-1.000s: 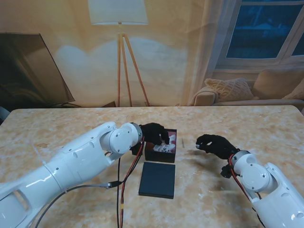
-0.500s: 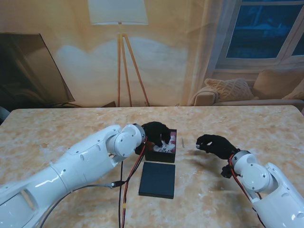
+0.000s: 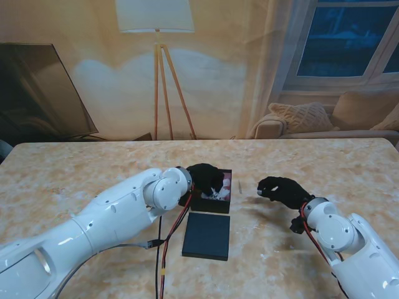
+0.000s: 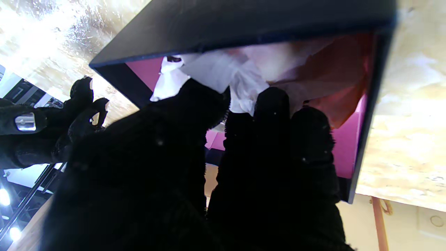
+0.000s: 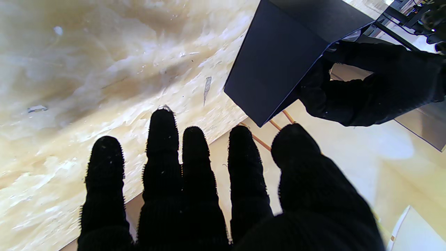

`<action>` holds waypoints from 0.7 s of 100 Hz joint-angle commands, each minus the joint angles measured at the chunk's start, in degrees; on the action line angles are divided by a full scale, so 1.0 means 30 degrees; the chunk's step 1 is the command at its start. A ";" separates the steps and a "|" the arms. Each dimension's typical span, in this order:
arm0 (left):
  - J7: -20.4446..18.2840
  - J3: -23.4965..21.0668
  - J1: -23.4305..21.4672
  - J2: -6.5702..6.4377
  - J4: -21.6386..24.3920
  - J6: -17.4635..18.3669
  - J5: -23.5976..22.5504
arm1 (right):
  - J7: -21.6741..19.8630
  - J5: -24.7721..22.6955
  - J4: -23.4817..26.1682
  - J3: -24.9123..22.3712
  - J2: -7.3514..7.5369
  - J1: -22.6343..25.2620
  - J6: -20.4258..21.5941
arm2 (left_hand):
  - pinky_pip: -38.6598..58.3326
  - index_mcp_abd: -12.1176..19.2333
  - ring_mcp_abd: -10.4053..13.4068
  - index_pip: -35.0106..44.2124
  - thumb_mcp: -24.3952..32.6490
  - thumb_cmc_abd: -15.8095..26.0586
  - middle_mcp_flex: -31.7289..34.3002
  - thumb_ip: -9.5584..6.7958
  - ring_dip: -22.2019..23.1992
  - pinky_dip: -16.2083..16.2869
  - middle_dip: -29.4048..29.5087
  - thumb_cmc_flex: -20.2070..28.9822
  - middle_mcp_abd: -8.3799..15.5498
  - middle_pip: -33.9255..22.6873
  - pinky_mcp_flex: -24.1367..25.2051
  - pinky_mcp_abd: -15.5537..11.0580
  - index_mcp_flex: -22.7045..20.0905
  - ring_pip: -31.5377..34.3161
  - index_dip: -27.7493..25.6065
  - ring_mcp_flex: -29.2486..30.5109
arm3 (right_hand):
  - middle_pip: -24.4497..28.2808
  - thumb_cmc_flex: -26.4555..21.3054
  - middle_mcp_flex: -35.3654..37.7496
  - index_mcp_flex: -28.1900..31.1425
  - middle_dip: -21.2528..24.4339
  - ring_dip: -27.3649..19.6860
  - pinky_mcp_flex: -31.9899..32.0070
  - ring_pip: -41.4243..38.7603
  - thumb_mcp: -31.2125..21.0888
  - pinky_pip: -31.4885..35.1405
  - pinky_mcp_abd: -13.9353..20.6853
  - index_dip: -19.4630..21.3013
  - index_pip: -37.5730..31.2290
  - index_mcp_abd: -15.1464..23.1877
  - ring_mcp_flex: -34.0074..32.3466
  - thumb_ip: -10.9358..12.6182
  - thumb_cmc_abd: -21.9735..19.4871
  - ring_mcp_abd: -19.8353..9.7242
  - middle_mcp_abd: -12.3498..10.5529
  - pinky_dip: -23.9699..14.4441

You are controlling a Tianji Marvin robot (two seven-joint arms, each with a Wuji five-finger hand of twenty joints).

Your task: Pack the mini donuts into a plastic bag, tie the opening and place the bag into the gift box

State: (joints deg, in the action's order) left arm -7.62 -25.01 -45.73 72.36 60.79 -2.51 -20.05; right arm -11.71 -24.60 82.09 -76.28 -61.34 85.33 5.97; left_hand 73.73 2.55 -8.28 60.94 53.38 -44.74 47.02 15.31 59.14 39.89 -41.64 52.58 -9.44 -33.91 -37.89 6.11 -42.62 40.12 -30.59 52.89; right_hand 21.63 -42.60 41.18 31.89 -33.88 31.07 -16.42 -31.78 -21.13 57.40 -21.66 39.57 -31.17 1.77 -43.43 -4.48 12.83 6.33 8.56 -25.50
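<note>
Our left hand [image 3: 204, 176] reaches into the open gift box [image 3: 225, 205] at the middle of the marble-patterned table [image 3: 75, 168], its black-gloved fingers [image 4: 271, 115] pressed against the white plastic bag [image 4: 216, 71] that lies inside against the pink lining. From the left wrist view the thumb and fingers close on a fold of the bag; whether they truly grip it or only push on it we cannot tell for certain, and no donuts can be made out through the crumpled plastic. The box's dark lid [image 3: 207, 235] lies flat on the table just nearer to us than the box, apart from it. Our right hand [image 3: 283, 190] hovers to the right of the box, well clear of it, holding nothing; the right wrist view shows its fingers [image 5: 162, 146] stretched out and slightly spread above the tabletop. A small pale sliver [image 3: 239, 185] lies on the table between box and right hand.
</note>
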 commanded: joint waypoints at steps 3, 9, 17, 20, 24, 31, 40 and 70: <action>-0.0097 0.0089 -0.0024 0.0151 -0.0104 0.0204 -0.0255 | -0.0261 -0.0083 0.0041 0.0038 -0.0068 0.0166 0.0095 | 0.0399 0.1102 -0.0183 0.0824 -0.0272 -0.0374 0.0966 0.0409 0.0301 0.0428 -0.0455 0.0455 0.0014 0.0323 -0.0089 -0.1616 0.0008 0.0360 0.0115 0.0865 | 0.0289 0.0087 0.0341 -0.0074 -0.0169 0.0682 -0.0092 -0.0314 -0.0321 0.0398 -0.0109 -0.0148 -0.0201 0.0430 -0.0437 -0.0499 0.0402 -0.0426 -0.0440 -0.0022; 0.0082 0.0101 -0.0031 0.0187 -0.0190 0.0360 -0.0354 | -0.0256 -0.0075 0.0042 0.0031 -0.0069 0.0173 0.0108 | 0.0306 0.1295 -0.0142 0.0470 -0.0252 -0.0452 0.1185 0.0440 0.0175 0.0384 -0.0423 0.0495 0.0231 0.0523 -0.0098 -0.1682 -0.0514 0.0219 0.0810 0.0960 | 0.0289 0.0076 0.0341 -0.0066 -0.0169 0.0687 -0.0045 -0.0328 -0.0377 0.0367 -0.0083 -0.0144 -0.0227 0.0447 -0.0464 -0.0511 0.0452 -0.0423 -0.0481 -0.0010; 0.0137 0.0165 0.0029 0.0190 -0.0295 0.0585 -0.0469 | -0.0260 -0.0105 0.0042 0.0028 -0.0064 0.0180 0.0119 | 0.0058 0.1235 -0.0260 -0.0077 -0.0279 -0.0587 0.1590 0.0488 -0.0152 0.0222 -0.0142 0.0591 0.0525 0.0917 -0.0163 -0.1627 -0.1264 -0.0210 0.2045 0.1110 | 0.0299 0.0072 0.0354 -0.0061 -0.0172 0.0686 -0.0112 -0.0322 -0.0451 0.0396 -0.0089 -0.0149 -0.0249 0.0449 -0.0452 -0.0519 0.0455 -0.0429 -0.0490 -0.0019; 0.0088 0.0201 0.0067 0.0178 -0.0340 0.0691 -0.0474 | -0.0259 -0.0109 0.0042 0.0025 -0.0064 0.0184 0.0122 | -0.0070 0.1183 -0.0306 -0.0260 -0.0296 -0.0572 0.1641 0.0496 -0.0262 0.0143 -0.0043 0.0576 0.0559 0.1005 -0.0170 -0.1584 -0.1444 -0.0360 0.2390 0.1108 | 0.0304 0.0085 0.0358 -0.0065 -0.0174 0.0689 -0.0079 -0.0333 -0.0465 0.0376 -0.0090 -0.0155 -0.0252 0.0441 -0.0469 -0.0526 0.0511 -0.0424 -0.0495 -0.0012; 0.0054 0.0248 0.0106 0.0167 -0.0392 0.0786 -0.0511 | -0.0256 -0.0112 0.0050 0.0021 -0.0064 0.0191 0.0118 | -0.0385 0.1060 -0.0418 -0.0595 -0.0332 -0.0487 0.1754 0.0491 -0.0581 -0.0062 0.0236 0.0563 0.0631 0.1206 -0.0242 -0.1507 -0.1722 -0.0740 0.2910 0.1123 | 0.0312 0.0109 0.0360 -0.0066 -0.0178 0.0693 -0.0105 -0.0345 -0.0502 0.0394 -0.0098 -0.0162 -0.0264 0.0433 -0.0485 -0.0531 0.0531 -0.0438 -0.0490 -0.0019; -0.0031 0.0268 0.0120 0.0159 -0.0425 0.0788 -0.0468 | -0.0251 -0.0128 0.0049 0.0023 -0.0063 0.0192 0.0117 | -0.0803 0.0793 -0.0590 -0.1105 -0.0394 -0.0385 0.1889 0.0477 -0.1057 -0.0362 0.0728 0.0516 0.0705 0.1472 -0.0303 -0.1308 -0.2065 -0.1265 0.3544 0.1095 | 0.0324 0.0126 0.0366 -0.0065 -0.0182 0.0696 -0.0086 -0.0353 -0.0560 0.0384 -0.0089 -0.0168 -0.0278 0.0456 -0.0487 -0.0534 0.0577 -0.0441 -0.0497 -0.0013; -0.0142 0.0248 0.0089 0.0163 -0.0419 0.0657 -0.0312 | -0.0289 -0.0142 0.0050 0.0033 -0.0053 0.0185 0.0114 | -0.1315 0.0312 -0.0579 -0.1862 -0.0534 -0.0220 0.1923 0.0449 -0.1979 -0.0839 0.1455 0.0333 0.0577 0.1611 -0.0466 -0.0987 -0.2495 -0.1899 0.4198 0.1167 | 0.0339 0.0158 0.0372 -0.0066 -0.0184 0.0695 -0.0149 -0.0362 -0.0657 0.0415 -0.0086 -0.0168 -0.0299 0.0493 -0.0493 -0.0532 0.0669 -0.0455 -0.0468 -0.0020; -0.1098 0.0084 -0.0057 -0.0034 -0.0224 0.0344 0.0560 | -0.0226 -0.0167 0.0065 0.0069 -0.0071 0.0177 -0.0025 | -0.3151 -0.1064 -0.1064 -0.4601 -0.2859 0.2717 0.0695 -0.0215 -0.5512 -0.2317 0.3086 0.0461 0.0174 0.1798 0.0891 -0.0042 -0.2424 -0.2814 0.4389 -0.0736 | 0.0417 0.0165 0.0448 -0.0026 -0.0199 0.0713 -0.0117 -0.0439 -0.0863 0.0404 -0.0075 -0.0230 -0.0480 0.0444 -0.0547 -0.0642 0.0642 -0.0470 -0.0518 -0.0002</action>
State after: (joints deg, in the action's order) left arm -9.77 -24.87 -45.34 72.48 59.70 -0.88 -18.23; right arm -11.70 -24.94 82.10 -76.29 -61.31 85.37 6.02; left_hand 65.61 0.14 -8.45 48.59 46.49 -37.95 50.28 15.31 46.00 33.90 -33.11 53.44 -7.71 -28.08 -37.42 6.50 -49.16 34.99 -16.82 53.14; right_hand 22.19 -42.59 41.18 31.89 -33.89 31.07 -16.75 -31.91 -23.14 57.45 -21.66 39.57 -32.00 1.78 -43.99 -4.49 13.43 6.10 8.47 -25.50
